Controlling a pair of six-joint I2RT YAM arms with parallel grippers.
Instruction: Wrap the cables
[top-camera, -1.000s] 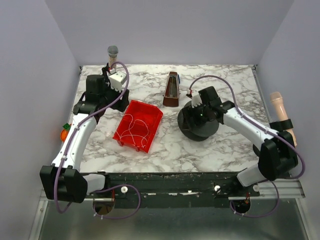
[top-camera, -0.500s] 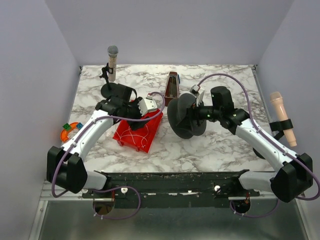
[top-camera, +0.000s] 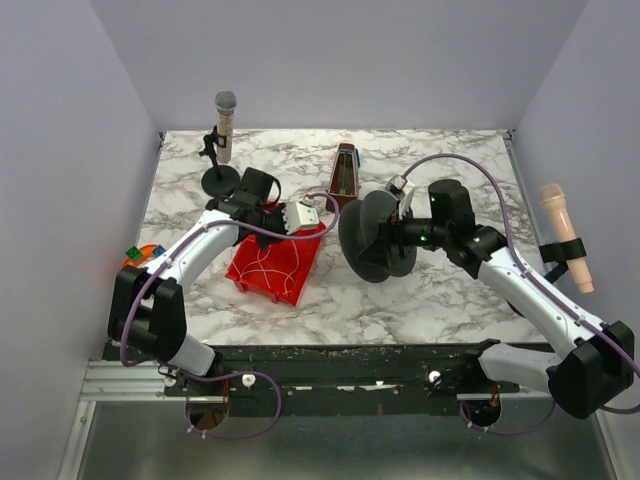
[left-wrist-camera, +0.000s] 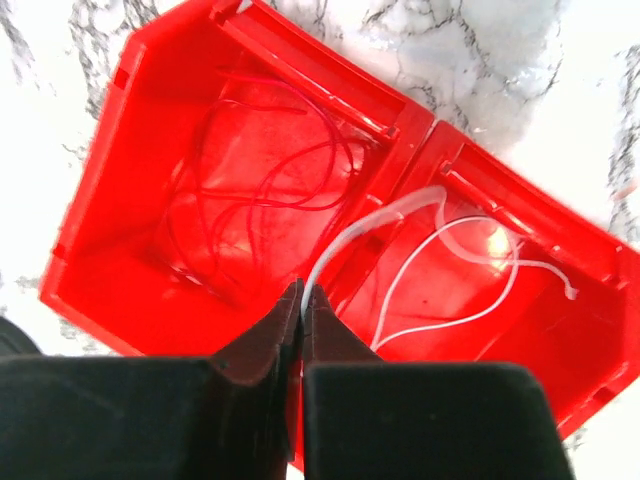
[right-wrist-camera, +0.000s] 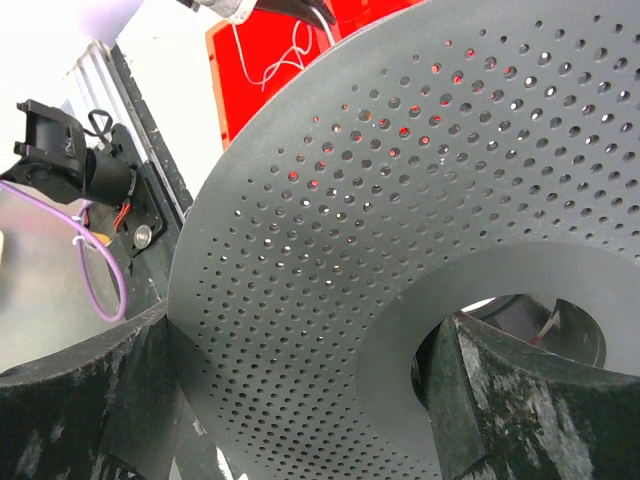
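Note:
Thin white cables lie in loose loops inside a red bin. My left gripper hangs over the middle of the bin. In the left wrist view, that gripper is shut on one strand of cable, which curves away over the bin. My right gripper holds the black perforated spool on edge, just right of the bin. The right wrist view has the spool between the gripper's fingers, with one finger outside the flange and the other in the hub hole.
A brown metronome stands behind the spool. A microphone on a black stand is at the back left. A beige microphone sits off the right edge. A small orange toy lies off the left edge.
My left arm came down over the bin and shut on a cable strand. My right arm tipped the spool up on edge and carried it left.

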